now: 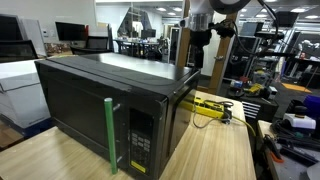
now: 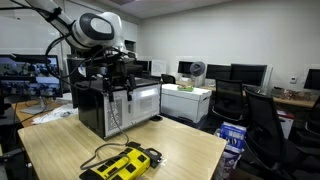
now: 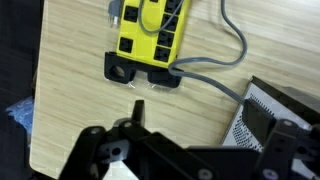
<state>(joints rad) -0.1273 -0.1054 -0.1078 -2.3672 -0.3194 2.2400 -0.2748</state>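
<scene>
My end effector (image 3: 185, 150) hangs open above the table (image 3: 70, 100), its fingers (image 3: 92, 148) spread wide with nothing between them. In the wrist view, the yellow power strip (image 3: 150, 35) lies flat on the wood ahead of me, toward the top of the picture. It is below my fingers and apart from them. A grey cable (image 3: 235, 50) curls away from it. The corner of the black microwave (image 3: 265, 115) sits just beside me on the right of that view.

In both exterior views my end effector (image 1: 198, 55) (image 2: 126, 85) is up beside the microwave (image 1: 100, 95) (image 2: 105, 105), near its top edge. The power strip (image 1: 210, 105) (image 2: 122, 163) rests lower down on the table (image 1: 215, 150) (image 2: 70, 145), near the microwave. I cannot tell whether I touch the microwave.
</scene>
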